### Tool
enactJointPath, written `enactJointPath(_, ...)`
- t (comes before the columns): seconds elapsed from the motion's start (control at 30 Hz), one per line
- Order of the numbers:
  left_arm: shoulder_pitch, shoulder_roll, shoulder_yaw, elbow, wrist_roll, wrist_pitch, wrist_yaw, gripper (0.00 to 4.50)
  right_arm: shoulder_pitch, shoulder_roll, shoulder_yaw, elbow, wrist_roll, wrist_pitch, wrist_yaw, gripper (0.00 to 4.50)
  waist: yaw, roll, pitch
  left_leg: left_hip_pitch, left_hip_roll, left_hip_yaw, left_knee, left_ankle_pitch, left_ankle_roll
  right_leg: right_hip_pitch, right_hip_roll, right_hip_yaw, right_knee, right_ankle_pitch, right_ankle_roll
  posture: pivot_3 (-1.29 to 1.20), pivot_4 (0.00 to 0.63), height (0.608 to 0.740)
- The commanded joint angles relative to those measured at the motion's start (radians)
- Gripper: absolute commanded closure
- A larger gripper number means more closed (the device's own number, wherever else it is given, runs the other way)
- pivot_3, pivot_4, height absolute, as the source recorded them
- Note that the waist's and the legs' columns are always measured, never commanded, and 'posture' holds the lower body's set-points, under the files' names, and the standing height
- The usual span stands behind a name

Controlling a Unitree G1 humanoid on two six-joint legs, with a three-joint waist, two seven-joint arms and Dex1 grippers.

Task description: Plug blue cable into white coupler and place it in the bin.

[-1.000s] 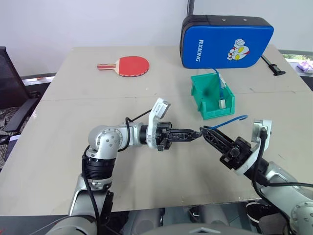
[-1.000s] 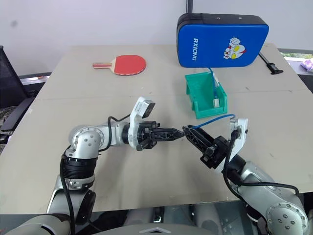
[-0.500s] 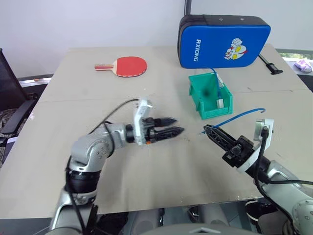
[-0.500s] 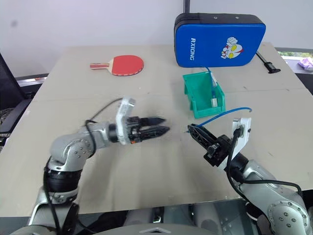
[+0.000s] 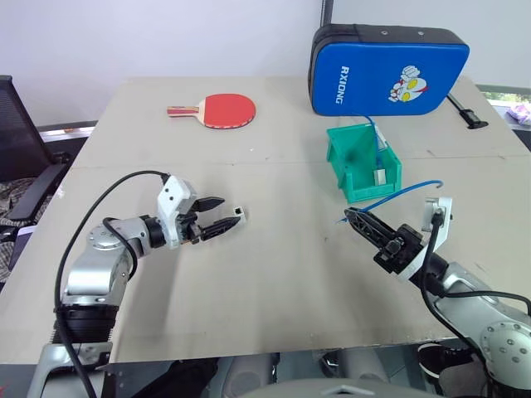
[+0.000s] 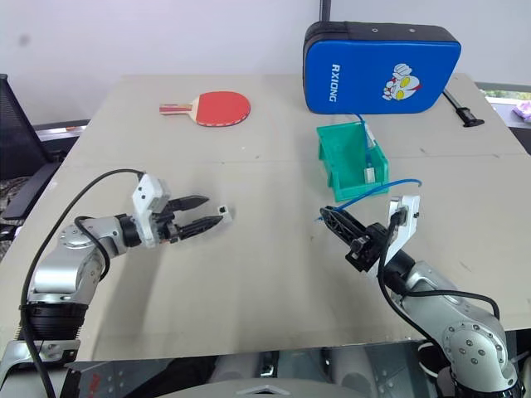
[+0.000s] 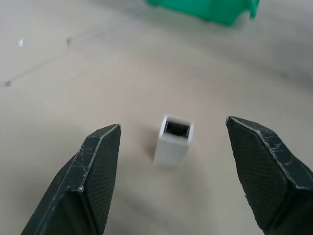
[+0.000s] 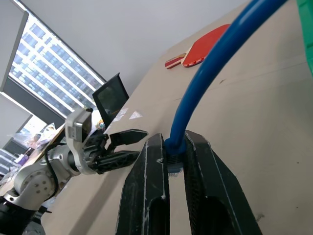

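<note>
**Coupler loose on the table, cable pinched on the right**

At nine o'clock, the left gripper [image 5: 217, 214] has its fingers spread; the white coupler [image 5: 239, 214] lies on the table [image 5: 274, 274] just off its tips, not gripped. Toward three o'clock, the right gripper [image 5: 352, 218] is pinched on the plug end of the blue cable [image 5: 400, 195]. At one o'clock stands the bin [image 5: 362, 162], another blue cable and white piece inside.

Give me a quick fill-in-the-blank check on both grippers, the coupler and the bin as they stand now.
1. The right gripper is shut on the blue ____.
2. The left gripper has its fingers ____.
3. The white coupler lies on the ____, between the left fingers.
4. The bin is coloured ____.

Missing words: cable; open; table; green
</note>
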Motion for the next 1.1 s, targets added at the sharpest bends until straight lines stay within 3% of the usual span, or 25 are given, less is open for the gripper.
enactJointPath(0.03,-0.058,-0.017,-0.034,0.073,0.047,-0.101,-0.029,1.00,0.004,0.003,-0.007,-0.034,-0.010,-0.012,0.010,4.50,0.001,0.000,0.000,0.000,0.000,0.000,0.000,0.000,0.000,0.000,0.000,0.000,0.000,0.000,0.000,0.00,0.150,0.731)
enactJointPath(0.2,-0.140,-0.073,-0.092,0.217,0.111,-0.205,-0.040,1.00,0.013,0.001,-0.013,-0.052,-0.022,-0.015,-0.001,4.50,0.000,0.000,0.000,0.000,0.000,0.001,0.000,0.000,0.000,0.000,0.000,0.000,0.000,0.000,0.000,0.00,0.150,0.731)
enactJointPath(0.33,-0.169,-0.083,-0.125,0.277,0.130,-0.244,-0.095,2.44,0.028,-0.011,-0.023,-0.071,-0.028,-0.014,-0.008,4.50,-0.004,0.000,0.000,0.000,0.000,0.001,0.000,0.000,0.000,0.000,0.001,0.000,0.000,0.000,0.000,0.00,0.150,0.731)
enactJointPath(0.43,-0.185,-0.086,-0.135,0.305,0.131,-0.247,-0.119,3.78,0.036,-0.022,-0.030,-0.082,-0.031,-0.014,-0.011,4.50,-0.003,0.000,0.000,0.000,0.001,0.000,0.000,0.000,0.000,0.000,0.001,0.000,0.000,0.000,0.000,0.00,0.150,0.731)
enactJointPath(0.47,-0.192,-0.089,-0.140,0.308,0.127,-0.239,-0.131,3.89,0.035,-0.030,-0.032,-0.084,-0.037,-0.014,-0.006,4.50,-0.003,0.000,0.000,0.000,0.001,0.000,0.000,0.000,0.000,0.000,0.001,0.000,0.000,0.000,0.000,0.00,0.150,0.731)
enactJointPath(0.8,-0.278,-0.241,-0.294,0.105,0.112,-0.119,-0.194,3.88,-0.293,-0.160,0.058,-0.011,-0.202,0.064,0.088,4.50,-0.001,-0.001,0.000,0.000,-0.001,0.000,0.002,0.000,0.000,0.001,0.001,0.001,0.001,0.000,0.001,0.00,0.150,0.731)
enactJointPath(0.97,-0.348,-0.345,-0.392,0.202,0.208,-0.177,-0.152,3.88,-0.423,-0.240,0.230,0.108,-0.432,0.095,0.253,4.50,-0.002,-0.001,0.000,-0.001,-0.004,-0.001,0.002,0.000,0.000,0.001,0.003,0.000,0.001,0.001,0.000,0.00,0.150,0.731)
enactJointPath(1.1,-0.375,-0.367,-0.422,0.270,0.247,-0.234,-0.167,3.88,-0.458,-0.227,0.303,0.184,-0.554,0.069,0.335,4.50,-0.005,-0.001,0.000,-0.003,-0.004,-0.001,0.002,0.000,0.001,0.000,0.003,0.000,0.000,0.001,0.001,0.00,0.150,0.731)
